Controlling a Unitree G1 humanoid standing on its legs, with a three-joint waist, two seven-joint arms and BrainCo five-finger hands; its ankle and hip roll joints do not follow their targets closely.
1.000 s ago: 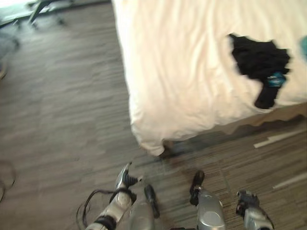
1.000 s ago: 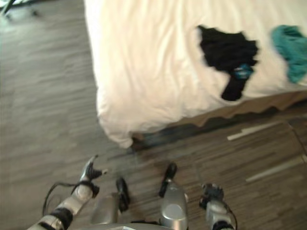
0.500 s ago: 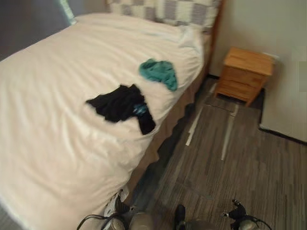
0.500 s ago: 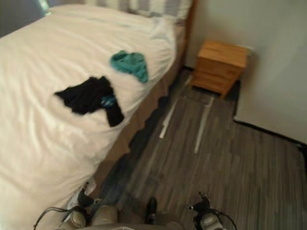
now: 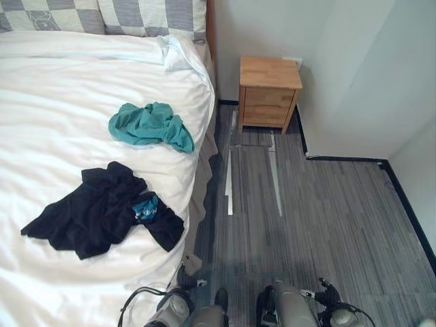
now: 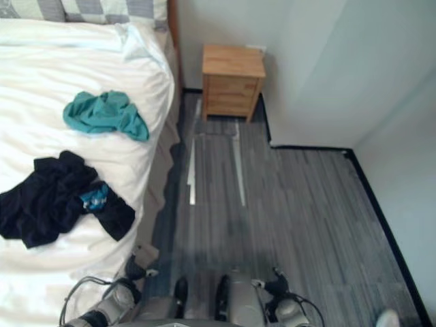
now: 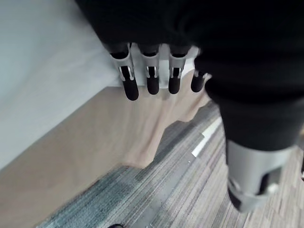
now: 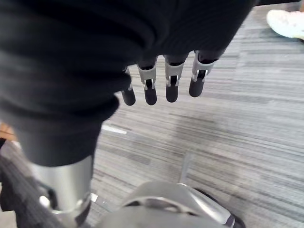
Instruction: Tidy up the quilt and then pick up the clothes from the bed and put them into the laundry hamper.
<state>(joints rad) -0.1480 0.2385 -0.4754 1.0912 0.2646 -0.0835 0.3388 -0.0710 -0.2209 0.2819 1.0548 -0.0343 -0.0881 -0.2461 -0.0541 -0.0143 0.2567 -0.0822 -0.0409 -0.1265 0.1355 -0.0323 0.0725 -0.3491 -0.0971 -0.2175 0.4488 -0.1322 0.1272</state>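
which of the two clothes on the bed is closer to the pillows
The teal garment. It lies crumpled further up the white quilt, toward the checked pillows; the black garment lies lower down, nearer the robot.

open floor strip (image 5: 306,218) beside bed (image 5: 61,136), nightstand (image 5: 268,90) against far wall, walls closing the right

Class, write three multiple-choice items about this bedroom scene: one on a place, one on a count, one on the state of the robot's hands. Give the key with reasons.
1. Where is the wooden nightstand?
A. on the bed
B. in the corner beside the bed's head
C. by the bed's foot

2. How many garments lie on the quilt?
A. one
B. two
C. four

3. The robot's hands are
A. empty
B. holding clothes
C. gripping the quilt

Key: 1 B, the nightstand stands by the wall near the pillows. 2 B, a teal garment and a black garment lie on the quilt. 3 A, left hand and right hand hang with relaxed fingers.
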